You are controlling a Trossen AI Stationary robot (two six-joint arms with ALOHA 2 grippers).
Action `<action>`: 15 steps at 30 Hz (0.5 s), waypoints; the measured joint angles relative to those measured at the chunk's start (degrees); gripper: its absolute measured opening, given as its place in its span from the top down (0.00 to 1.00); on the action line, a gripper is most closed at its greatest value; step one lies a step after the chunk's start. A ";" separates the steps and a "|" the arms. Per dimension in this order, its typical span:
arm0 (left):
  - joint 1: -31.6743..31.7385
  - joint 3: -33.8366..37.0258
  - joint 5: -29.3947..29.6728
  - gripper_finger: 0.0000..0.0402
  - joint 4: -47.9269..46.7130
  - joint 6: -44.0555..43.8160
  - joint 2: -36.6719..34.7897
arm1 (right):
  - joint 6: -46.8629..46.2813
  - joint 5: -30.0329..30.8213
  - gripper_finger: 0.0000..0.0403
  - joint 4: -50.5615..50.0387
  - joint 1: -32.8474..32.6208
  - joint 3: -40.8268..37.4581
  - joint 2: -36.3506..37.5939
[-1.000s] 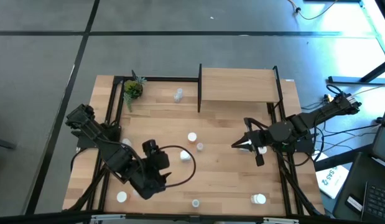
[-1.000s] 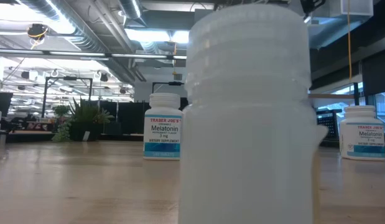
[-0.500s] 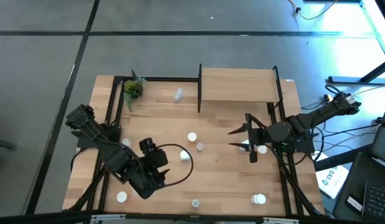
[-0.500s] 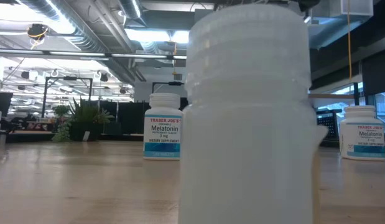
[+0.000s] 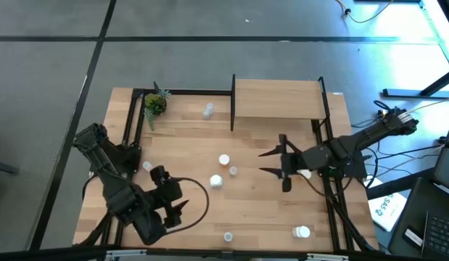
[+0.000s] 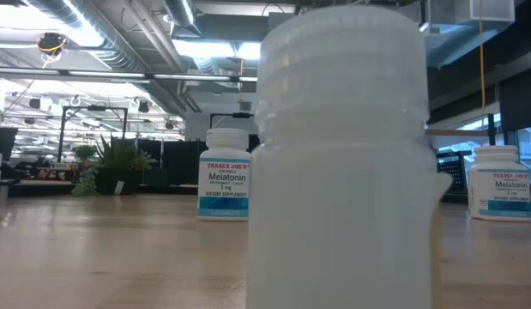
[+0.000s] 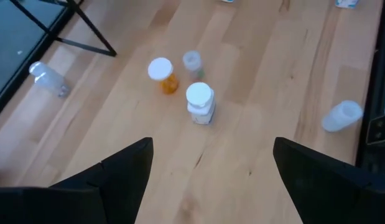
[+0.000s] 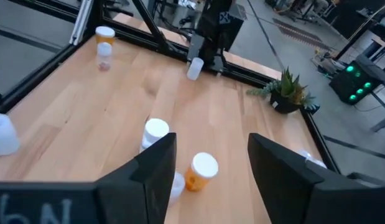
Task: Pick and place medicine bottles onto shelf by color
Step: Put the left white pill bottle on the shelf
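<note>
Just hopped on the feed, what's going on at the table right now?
Two arms are sorting medicine bottles, but neither holds one now. The right gripper is open over mid-table, right of three bottles: a white one, an orange one and a clear one. The left gripper is open near the table's front left. The shelf carries no bottles. Others lie scattered: one near the plant, several along the front edge.
</note>
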State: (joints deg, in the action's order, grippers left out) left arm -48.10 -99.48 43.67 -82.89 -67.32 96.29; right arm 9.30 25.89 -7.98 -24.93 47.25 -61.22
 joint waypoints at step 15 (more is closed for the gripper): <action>-8.62 0.00 4.79 0.19 -1.19 -3.08 0.00 | 0.24 -8.46 0.50 -11.83 -0.04 22.89 -24.35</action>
State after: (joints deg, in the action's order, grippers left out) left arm -56.72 -99.48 48.47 -84.08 -70.40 96.29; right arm 9.54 17.43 -19.81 -24.97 70.14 -85.57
